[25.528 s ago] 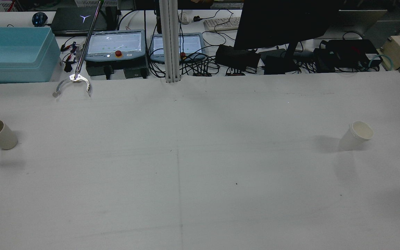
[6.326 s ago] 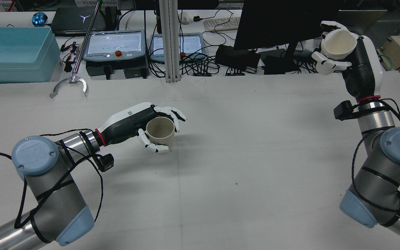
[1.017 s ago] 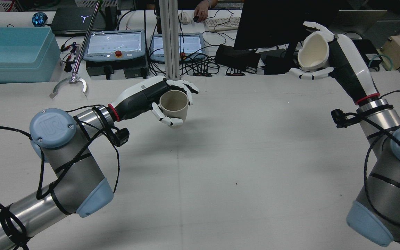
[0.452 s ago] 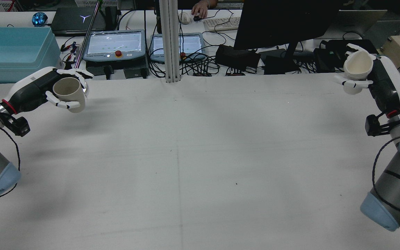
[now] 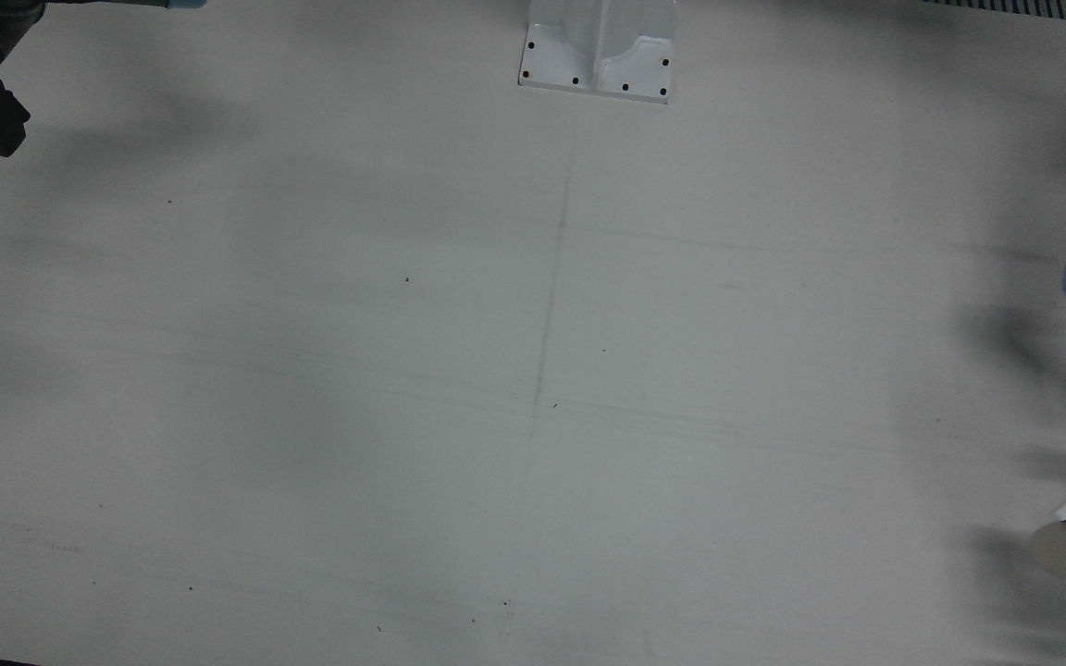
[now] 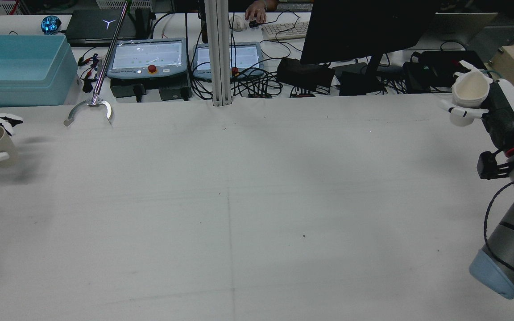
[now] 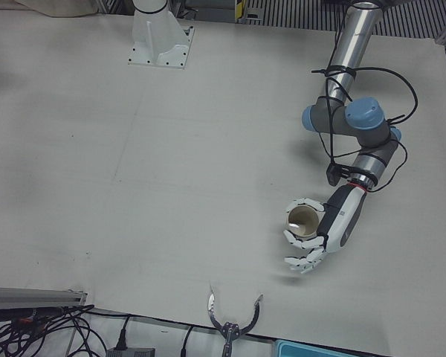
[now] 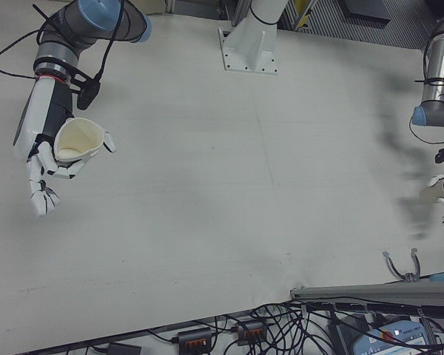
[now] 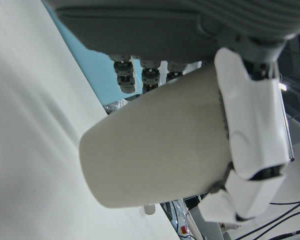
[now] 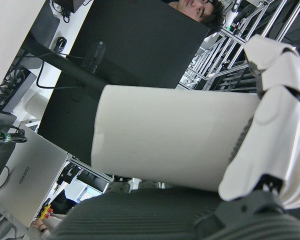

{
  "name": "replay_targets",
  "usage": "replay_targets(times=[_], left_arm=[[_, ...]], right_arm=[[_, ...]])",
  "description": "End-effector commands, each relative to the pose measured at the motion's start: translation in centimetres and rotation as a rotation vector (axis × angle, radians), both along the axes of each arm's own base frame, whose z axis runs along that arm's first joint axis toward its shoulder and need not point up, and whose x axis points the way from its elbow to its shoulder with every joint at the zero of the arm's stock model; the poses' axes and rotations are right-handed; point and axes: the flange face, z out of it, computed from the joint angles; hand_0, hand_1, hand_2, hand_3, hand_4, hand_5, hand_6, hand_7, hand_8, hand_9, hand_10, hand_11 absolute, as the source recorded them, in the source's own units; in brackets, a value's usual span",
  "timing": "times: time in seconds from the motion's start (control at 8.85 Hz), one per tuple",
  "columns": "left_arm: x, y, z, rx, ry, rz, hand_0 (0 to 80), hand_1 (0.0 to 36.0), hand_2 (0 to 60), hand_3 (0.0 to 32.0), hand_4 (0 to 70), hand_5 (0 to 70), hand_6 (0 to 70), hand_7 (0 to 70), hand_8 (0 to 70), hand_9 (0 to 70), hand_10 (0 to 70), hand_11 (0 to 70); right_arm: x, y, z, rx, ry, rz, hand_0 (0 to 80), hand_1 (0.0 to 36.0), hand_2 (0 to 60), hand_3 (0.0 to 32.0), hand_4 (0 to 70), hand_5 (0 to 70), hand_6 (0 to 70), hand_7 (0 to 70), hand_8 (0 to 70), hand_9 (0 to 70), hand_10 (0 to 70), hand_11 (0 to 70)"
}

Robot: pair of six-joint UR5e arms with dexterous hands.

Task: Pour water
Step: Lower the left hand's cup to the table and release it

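Each robot hand grips a cup at opposite ends of the table (image 6: 239, 200), left robot hand (image 7: 312, 245) holding the beige cup (image 7: 303, 220), right robot hand (image 8: 48, 159) the white cup (image 8: 78, 140), so pouring apparently needs them brought together first

Blue bin (image 6: 18, 67), reacher claw (image 6: 88, 109), black monitor (image 6: 364, 29) — person's hand (image 6: 255, 11) on keyboard (image 6: 283, 29)

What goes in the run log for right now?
left hand: holds beige cup upright | right hand: holds white cup tilted | cups far apart | table
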Motion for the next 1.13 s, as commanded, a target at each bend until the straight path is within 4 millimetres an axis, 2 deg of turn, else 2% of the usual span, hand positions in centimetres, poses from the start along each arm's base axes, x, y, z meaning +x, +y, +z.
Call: replay_targets(times=[0.0, 0.11, 0.56, 0.9, 1.02], left_arm=[[-5.0, 6.8, 8.9, -0.042, -0.014, -0.138, 56.4, 36.0, 60.0, 0.0, 55.8, 70.0, 16.0, 30.1, 14.5, 21.5, 8.4, 14.5], [-5.5, 7.4, 9.4, -0.022, -0.031, -0.153, 56.3, 36.0, 60.0, 0.0, 54.6, 70.0, 15.4, 29.4, 14.1, 21.1, 8.2, 14.2], [-5.5, 7.8, 9.4, 0.049, -0.091, -0.169, 56.0, 36.0, 60.0, 0.0, 53.3, 70.0, 14.4, 28.3, 13.6, 20.2, 7.9, 13.8], [-4.9, 7.2, 9.0, 0.041, -0.096, -0.156, 56.0, 36.0, 60.0, 0.0, 53.7, 70.0, 14.8, 28.9, 13.9, 20.7, 8.1, 14.1], [-3.8, 7.6, 9.5, 0.028, -0.109, -0.135, 56.3, 36.0, 60.0, 0.0, 54.4, 70.0, 15.5, 30.3, 14.4, 21.5, 8.2, 14.2]], right_arm=[[0.1, 0.1, -0.1, 0.002, -0.002, -0.002, 46.6, 14.0, 28.7, 0.0, 28.7, 70.0, 9.0, 13.1, 12.4, 19.6, 16.0, 23.8], [0.1, 0.1, -0.2, 0.004, -0.004, -0.003, 46.8, 14.2, 28.3, 0.0, 28.7, 70.0, 9.0, 13.2, 12.3, 19.6, 15.9, 23.6], [0.1, 0.1, -0.1, 0.000, -0.001, -0.003, 46.8, 13.9, 27.8, 0.0, 28.9, 70.0, 9.2, 13.4, 12.3, 19.5, 15.7, 23.4], [0.1, 0.1, 0.1, -0.002, 0.001, -0.002, 46.8, 13.9, 27.7, 0.0, 28.7, 70.0, 9.2, 13.5, 12.3, 19.5, 15.7, 23.4], [0.1, 0.1, 0.1, -0.002, 0.001, -0.002, 46.7, 13.9, 27.5, 0.0, 28.7, 70.0, 9.3, 13.8, 12.3, 19.6, 15.8, 23.5]])
